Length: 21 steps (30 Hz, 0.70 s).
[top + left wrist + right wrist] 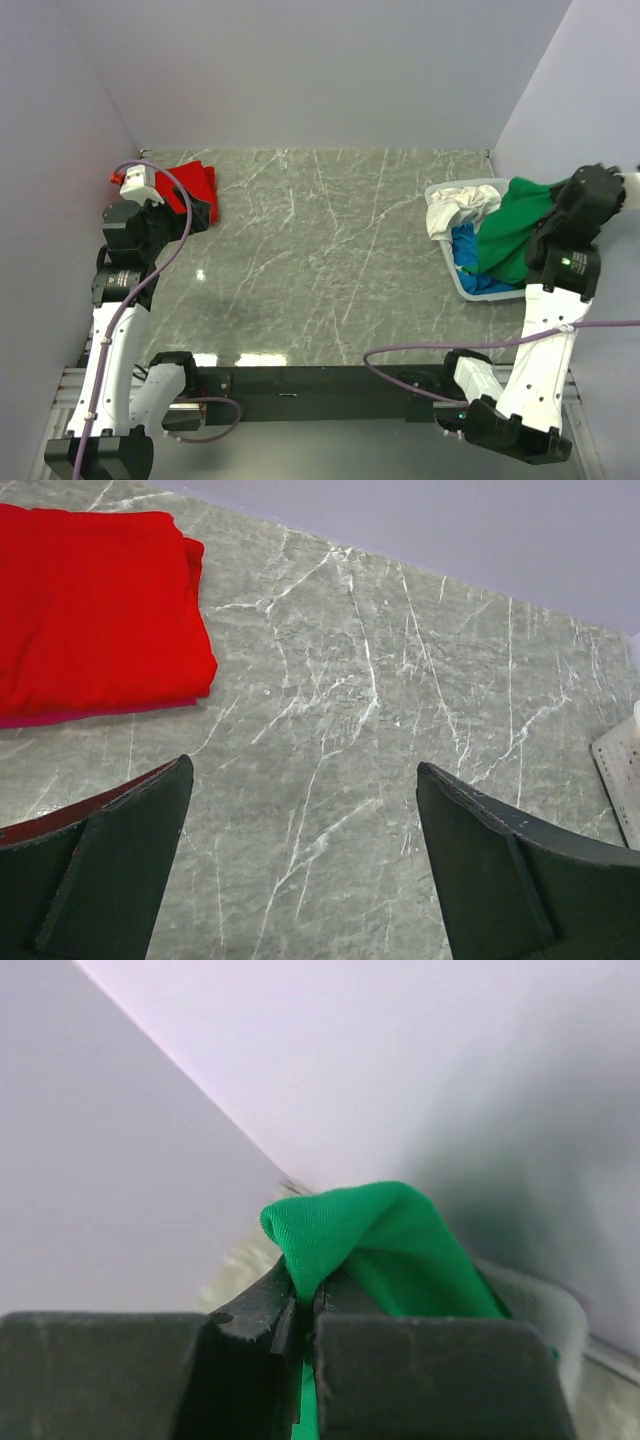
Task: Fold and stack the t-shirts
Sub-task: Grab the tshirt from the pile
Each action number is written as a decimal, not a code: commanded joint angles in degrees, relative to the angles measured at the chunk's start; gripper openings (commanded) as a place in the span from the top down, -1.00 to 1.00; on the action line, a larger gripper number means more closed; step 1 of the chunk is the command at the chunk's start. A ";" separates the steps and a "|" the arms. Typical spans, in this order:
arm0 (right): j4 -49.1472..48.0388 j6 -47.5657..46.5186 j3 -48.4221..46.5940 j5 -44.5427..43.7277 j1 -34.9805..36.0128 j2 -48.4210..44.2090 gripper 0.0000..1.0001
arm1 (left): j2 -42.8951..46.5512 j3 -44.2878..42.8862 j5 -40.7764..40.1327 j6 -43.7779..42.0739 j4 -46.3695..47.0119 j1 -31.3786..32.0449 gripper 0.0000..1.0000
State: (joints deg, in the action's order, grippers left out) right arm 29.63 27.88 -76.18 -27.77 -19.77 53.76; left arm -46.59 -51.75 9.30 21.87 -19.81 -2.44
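Our right gripper (305,1300) pinches the green t-shirt (400,1250), which trails into the basket (453,278) at the table (320,250) edge. Our left gripper (303,765) is spread near the red t-shirt (90,610).

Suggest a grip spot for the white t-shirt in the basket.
Probably the bunched hump of the white t-shirt at the far-left corner of the basket. Come straight down from above. The cloth stands proud and spills over the rim there, clear of the green t-shirt beside it.
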 commanded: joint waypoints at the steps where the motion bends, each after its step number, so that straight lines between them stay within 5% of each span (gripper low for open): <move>1: -3.96 -2.65 -9.74 2.62 -0.18 1.61 1.00 | 1.06 -0.81 -0.77 -0.95 0.56 -0.29 -0.99; 15: -12.05 0.07 -35.24 30.75 5.70 8.90 1.00 | -0.08 -0.81 1.42 -0.86 0.65 -1.08 -0.99; 21: -11.52 -4.59 -44.29 29.53 22.55 14.53 1.00 | -0.52 -0.81 1.86 -0.60 0.74 -1.52 -0.99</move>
State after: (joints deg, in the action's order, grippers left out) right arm 22.17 25.56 -115.66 -0.82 -3.07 66.24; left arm -46.78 -51.75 9.80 21.76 -20.01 -3.51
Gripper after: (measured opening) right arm 0.037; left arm 0.994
